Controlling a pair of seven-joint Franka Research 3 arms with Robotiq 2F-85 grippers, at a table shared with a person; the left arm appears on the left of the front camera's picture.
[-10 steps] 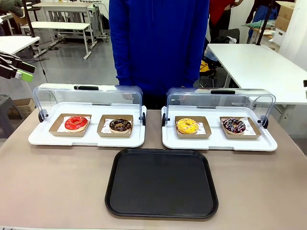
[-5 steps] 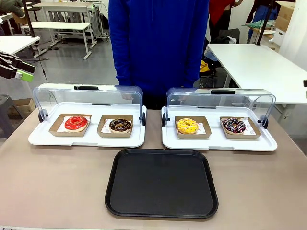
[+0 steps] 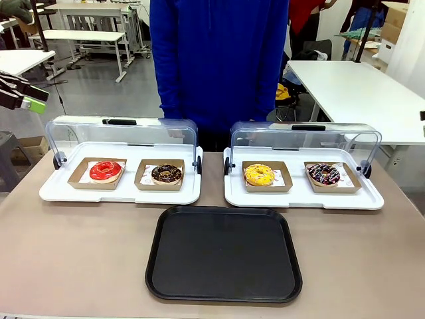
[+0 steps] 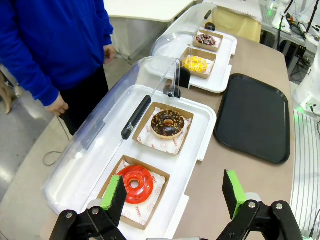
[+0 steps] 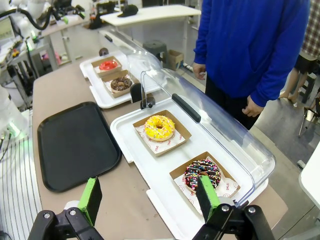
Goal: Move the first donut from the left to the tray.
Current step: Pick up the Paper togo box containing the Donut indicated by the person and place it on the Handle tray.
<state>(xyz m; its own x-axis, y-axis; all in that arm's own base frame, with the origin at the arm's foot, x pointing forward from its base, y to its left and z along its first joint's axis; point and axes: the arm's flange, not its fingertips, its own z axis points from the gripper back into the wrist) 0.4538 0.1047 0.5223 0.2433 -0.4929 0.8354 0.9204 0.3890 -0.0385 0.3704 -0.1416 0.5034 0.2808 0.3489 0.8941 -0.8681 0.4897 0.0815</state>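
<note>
The first donut from the left (image 3: 105, 171) has a bright red glaze and lies in a brown cardboard holder on the left white tray (image 3: 60, 191), whose clear lid is raised. In front of it, the black tray (image 3: 224, 252) lies flat on the table. My left gripper (image 3: 26, 96) hangs open high at the far left, off the table. In the left wrist view my left gripper (image 4: 174, 197) is open well above the red donut (image 4: 136, 183). My right gripper (image 5: 150, 195) is open off to the right of the right white tray (image 5: 131, 150), with the red donut (image 5: 108, 65) far off.
A chocolate donut (image 3: 167, 174) sits beside the red one. A yellow donut (image 3: 259, 175) and a sprinkled chocolate donut (image 3: 324, 174) lie on the right white tray. Both clear lids (image 3: 123, 136) stand raised at the back. A person in a blue top (image 3: 219, 60) stands at the far edge.
</note>
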